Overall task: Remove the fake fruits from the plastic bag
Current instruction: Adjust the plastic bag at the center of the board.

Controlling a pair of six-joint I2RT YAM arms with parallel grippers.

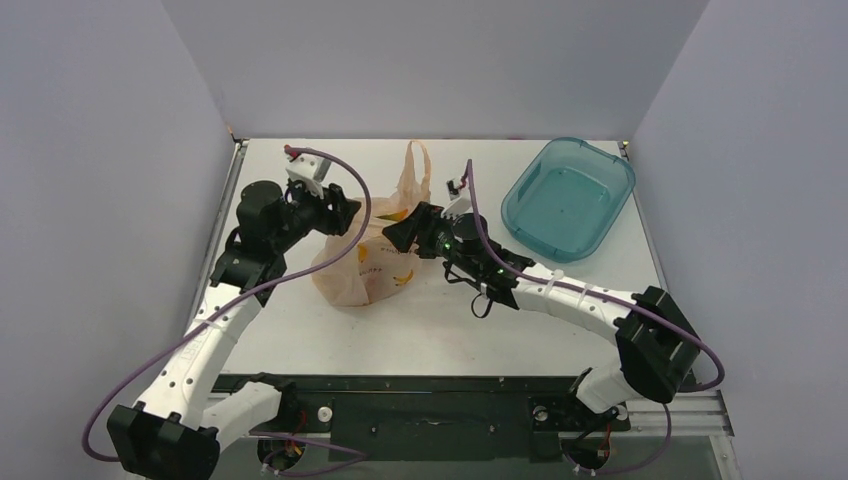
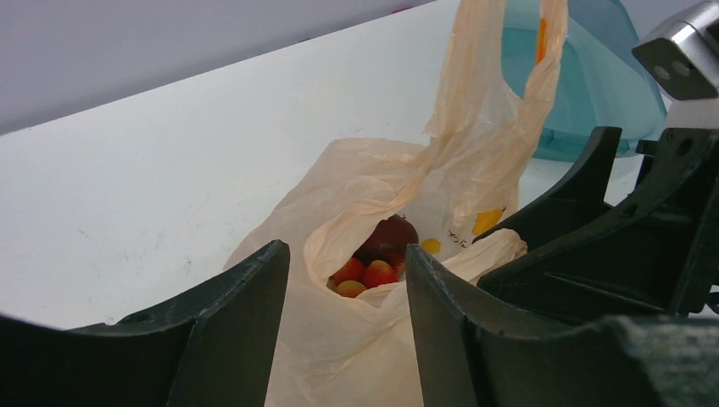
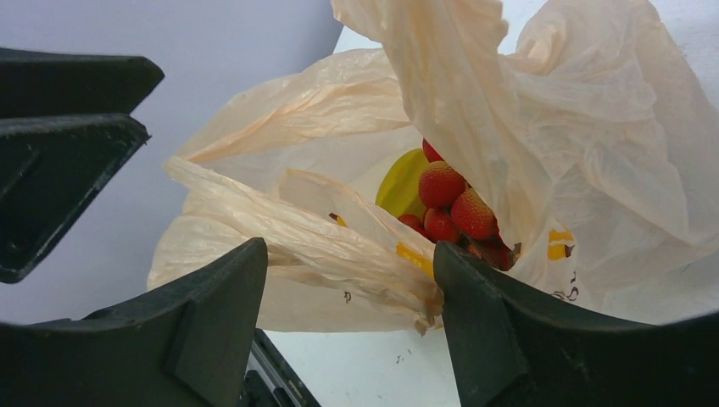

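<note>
The pale-orange plastic bag [image 1: 372,262] lies mid-table with one loop handle standing up. Its mouth is open, and inside it I see a red berry cluster [image 3: 449,203], a yellow-green fruit [image 3: 402,183] and a dark maroon fruit [image 2: 392,236]. The berries also show in the left wrist view [image 2: 368,273]. My left gripper [image 1: 346,214] is open at the bag's left upper edge, with bag plastic between its fingers [image 2: 346,254]. My right gripper [image 1: 397,234] is open at the bag's right side, with a fold of the bag's rim between its fingers [image 3: 348,250]. The other fruits are hidden.
A teal translucent tub [image 1: 568,196] stands at the back right with nothing in it. The two grippers face each other closely across the bag; the right one shows in the left wrist view [image 2: 585,203]. Grey walls enclose the white table [image 1: 450,335].
</note>
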